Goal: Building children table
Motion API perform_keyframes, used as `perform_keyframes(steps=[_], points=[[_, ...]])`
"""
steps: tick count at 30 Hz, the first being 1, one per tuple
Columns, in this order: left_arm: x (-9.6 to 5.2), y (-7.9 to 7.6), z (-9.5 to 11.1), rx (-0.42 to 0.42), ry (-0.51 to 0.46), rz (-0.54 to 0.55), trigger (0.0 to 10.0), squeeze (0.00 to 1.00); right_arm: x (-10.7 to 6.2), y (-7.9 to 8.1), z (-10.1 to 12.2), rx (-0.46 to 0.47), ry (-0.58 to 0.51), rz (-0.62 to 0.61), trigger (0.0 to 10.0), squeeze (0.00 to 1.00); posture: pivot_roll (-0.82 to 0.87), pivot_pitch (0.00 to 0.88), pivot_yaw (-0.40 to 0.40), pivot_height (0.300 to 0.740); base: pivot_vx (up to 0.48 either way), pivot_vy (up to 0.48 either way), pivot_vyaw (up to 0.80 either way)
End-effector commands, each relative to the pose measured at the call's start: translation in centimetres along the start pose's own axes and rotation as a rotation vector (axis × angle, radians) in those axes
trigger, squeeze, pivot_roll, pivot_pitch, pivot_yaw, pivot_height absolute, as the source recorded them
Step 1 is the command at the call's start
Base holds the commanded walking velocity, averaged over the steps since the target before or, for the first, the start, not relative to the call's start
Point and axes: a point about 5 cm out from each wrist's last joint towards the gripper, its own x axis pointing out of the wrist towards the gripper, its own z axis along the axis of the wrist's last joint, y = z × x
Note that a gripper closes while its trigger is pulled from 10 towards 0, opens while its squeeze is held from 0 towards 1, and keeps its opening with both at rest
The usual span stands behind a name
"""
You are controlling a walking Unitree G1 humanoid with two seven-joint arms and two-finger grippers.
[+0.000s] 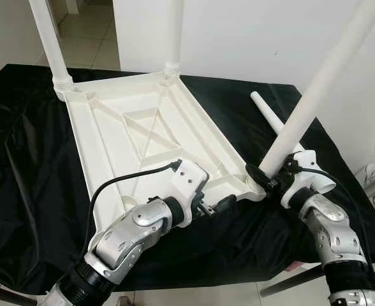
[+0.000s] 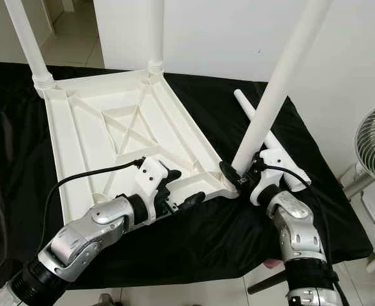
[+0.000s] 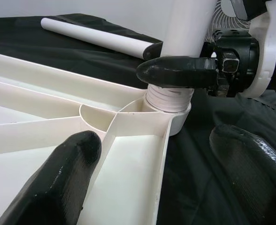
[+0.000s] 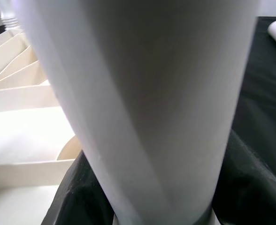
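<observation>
**A:** Left eye view first, nearest things: what are the arms doing?

**B:** At 7 o'clock the left end effector (image 1: 216, 205) sits at the near edge of the upturned table panel (image 1: 143, 127), its two black fingers spread either side of the rim, clamping nothing I can make out. At 4 o'clock the right end effector (image 1: 268, 180) is pinching the third leg (image 1: 315, 95) low down, just above the near-right corner socket (image 3: 168, 101).

**A:** Is that leg seated?

**B:** Its ribbed collar sits in the socket, but the leg leans toward 1 o'clock, so I'd judge it not yet driven home.

**A:** And further back?

**B:** A fourth leg (image 1: 268, 113) lies loose on the black cloth (image 1: 28, 159) at about 2 o'clock, just beside the held leg. At 11 and 12 o'clock two legs, the far-left leg (image 1: 50, 41) and the far-right leg (image 1: 175, 32), already stand upright in the far corners.

**A:** So progress?

**B:** Roughly two legs done, one going in, one untouched; the near-left corner by the left arm looks vacant, though the arm partly hides it.

**A:** Materials?

**B:** Smooth, matte white plastic throughout. The panel's underside is ribbed with a diagonal cross-brace; the legs are plain round tubes. The cloth over the tabletop is thin, glossy and wrinkled.
</observation>
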Motion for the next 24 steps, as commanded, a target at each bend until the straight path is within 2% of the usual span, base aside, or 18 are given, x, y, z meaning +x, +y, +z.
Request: perform_keyframes(steps=[1, 3, 8, 11, 13, 14, 16, 17, 20, 24], points=[[-0.1, -1.0, 0.1, -0.002, 0.0, -0.152, 10.0, 0.0, -0.3, -0.1, -1.3, 0.019, 0.062, -0.064, 10.0, 0.0, 0.03, 0.095, -0.06, 0.74, 0.0, 0.0, 0.0], [-0.1, -1.1, 0.1, -0.004, -0.001, -0.152, 10.0, 0.0, -0.2, 0.3, -1.3, 0.035, 0.052, -0.127, 10.0, 0.0, 0.03, 0.096, -0.061, 0.74, 0.0, 0.0, 0.0], [-0.1, -1.1, 0.1, -0.006, -0.001, -0.153, 10.0, 0.0, -0.1, 0.8, -1.3, 0.059, 0.044, -0.175, 10.0, 0.0, 0.03, 0.096, -0.062, 0.74, 0.0, 0.0, 0.0], [-0.1, -1.2, 0.0, -0.007, 0.0, -0.156, 10.0, 0.0, 0.1, 1.1, -1.5, 0.115, 0.051, -0.343, 10.0, 0.0, 0.03, 0.095, -0.061, 0.74, 0.0, 0.0, 0.0], [-0.1, -1.2, 0.0, -0.007, 0.0, -0.156, 10.0, 0.0, 0.1, 1.1, -1.5, 0.115, 0.051, -0.343, 10.0, 0.0, 0.03, 0.095, -0.061, 0.74, 0.0, 0.0, 0.0], [-0.1, -1.2, 0.0, -0.007, 0.0, -0.157, 10.0, 0.0, 0.1, 1.2, -1.4, 0.125, 0.047, -0.391, 10.0, 0.0, 0.03, 0.095, -0.061, 0.74, 0.0, 0.0, 0.0], [0.0, -1.3, 0.0, -0.008, 0.0, -0.16, 10.0, 0.0, 0.2, 2.4, -1.3, 0.117, 0.031, -0.484, 10.0, 0.0, 0.03, 0.088, -0.066, 0.74, 0.0, 0.0, 0.0], [0.0, -1.3, 0.0, -0.008, 0.0, -0.16, 10.0, 0.0, 0.2, 2.4, -1.3, 0.117, 0.031, -0.484, 10.0, 0.0, 0.03, 0.088, -0.066, 0.74, 0.0, 0.0, 0.0], [0.0, -1.4, 0.0, -0.01, -0.002, -0.163, 10.0, 0.0, 0.2, 3.8, -1.3, 0.109, 0.022, -0.589, 10.0, 0.0, 0.03, 0.088, -0.066, 0.74, 0.0, 0.0, 0.0], [0.1, -1.4, 0.0, -0.01, -0.003, -0.163, 10.0, 0.0, 0.1, 4.5, -1.4, 0.12, 0.021, -0.637, 10.0, 0.0, 0.03, 0.08, -0.073, 0.74, 0.0, 0.0, 0.0]])
